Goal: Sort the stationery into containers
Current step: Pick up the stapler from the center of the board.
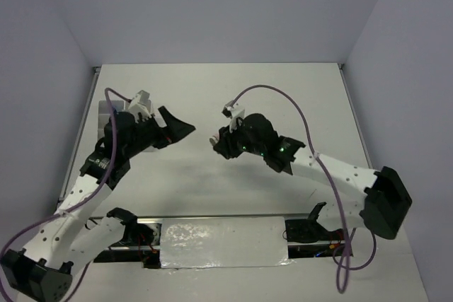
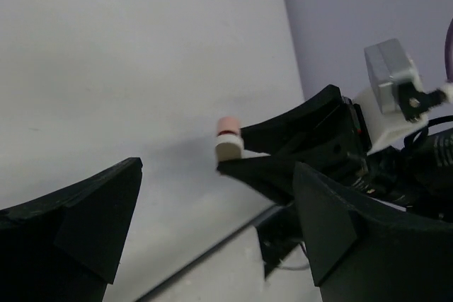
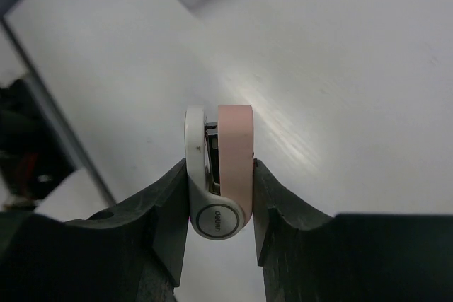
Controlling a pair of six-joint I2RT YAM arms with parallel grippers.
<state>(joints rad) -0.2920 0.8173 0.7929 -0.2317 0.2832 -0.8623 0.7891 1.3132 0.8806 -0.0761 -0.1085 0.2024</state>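
Top external view puts the left hand (image 1: 177, 125) on the left above the desk (image 1: 233, 90), its fingers spread wide with nothing between them. A white translucent organizer (image 1: 106, 112) shows partly behind that arm. To the right, the right hand (image 1: 216, 141) is clamped on a mini stapler (image 3: 219, 175), held above the desk. The stapler has a white base, a pastel pink top, a metal strip between them, and a round hinge cap with a small logo.
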